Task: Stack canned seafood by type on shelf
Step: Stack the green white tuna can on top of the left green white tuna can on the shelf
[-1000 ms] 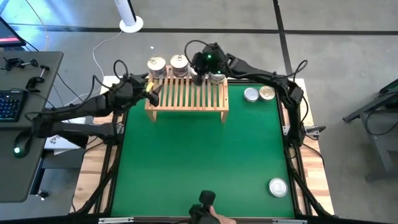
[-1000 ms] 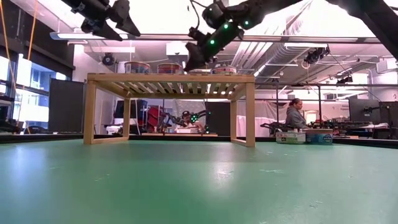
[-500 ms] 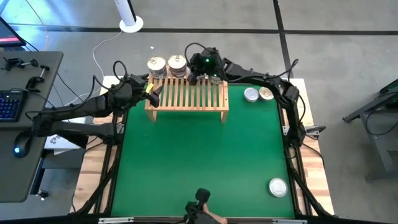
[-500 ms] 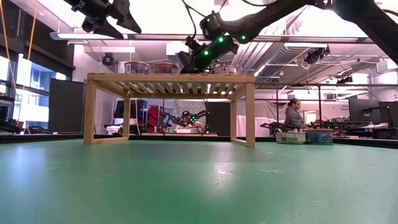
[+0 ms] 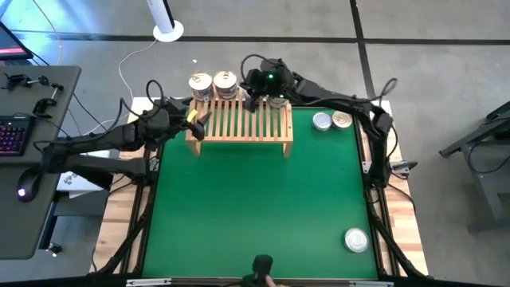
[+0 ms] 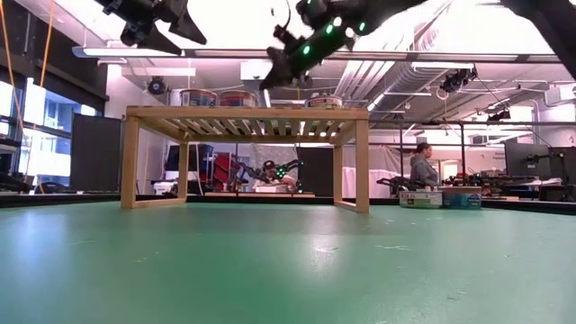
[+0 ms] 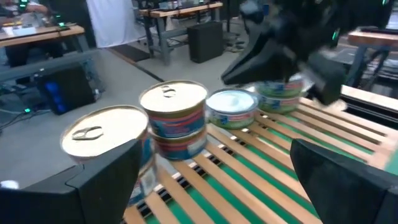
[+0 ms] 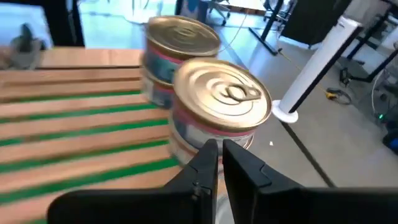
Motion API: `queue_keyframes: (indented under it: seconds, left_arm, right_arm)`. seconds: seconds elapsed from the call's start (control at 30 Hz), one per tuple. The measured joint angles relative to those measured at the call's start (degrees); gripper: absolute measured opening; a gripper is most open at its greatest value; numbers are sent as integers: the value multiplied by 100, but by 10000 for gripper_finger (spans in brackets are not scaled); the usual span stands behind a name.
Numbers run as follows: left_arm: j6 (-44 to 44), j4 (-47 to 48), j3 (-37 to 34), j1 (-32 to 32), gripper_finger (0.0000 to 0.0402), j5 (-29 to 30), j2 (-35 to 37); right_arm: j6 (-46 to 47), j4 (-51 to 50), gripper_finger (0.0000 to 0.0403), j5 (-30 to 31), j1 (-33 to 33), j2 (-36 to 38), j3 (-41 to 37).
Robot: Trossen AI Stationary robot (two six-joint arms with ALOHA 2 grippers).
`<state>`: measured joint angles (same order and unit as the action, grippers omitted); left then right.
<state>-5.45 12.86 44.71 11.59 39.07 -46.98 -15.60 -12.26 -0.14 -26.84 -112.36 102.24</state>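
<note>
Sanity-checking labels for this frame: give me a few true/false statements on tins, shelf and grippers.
1. Three tins lie on the green mat. True.
2. The right gripper is open. False: its fingers are shut, holding nothing.
3. The left gripper holds a tin. False: it is open and empty, by the shelf's left end.
4. Gold-lidded stacks stand at the far left of the shelf. True.
5. The shelf lies tipped over. False: it stands upright.

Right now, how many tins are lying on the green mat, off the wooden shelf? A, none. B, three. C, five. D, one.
B: the high view shows two tins side by side on the mat right of the shelf, and one more tin near the mat's near right corner.
</note>
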Motion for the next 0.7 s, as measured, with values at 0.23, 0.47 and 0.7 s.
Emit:
queue_keyframes:
  seconds: [0.23, 0.47, 0.7]
  left_arm:
    - [-308, -40, 0, -748, 397, 2, -126]
    - [-338, -811, 0, -1845, 397, 199, -1002]
    - [165, -2215, 0, -2953, 397, 447, -2255]
  right_arm:
    - [-444, -1613, 8, 61, 597, 1067, -99]
    - [-24, -1416, 2, 1049, 1824, 2953, -2420]
    - [1426, -1428, 1, 2403, 4195, 4699, -4217]
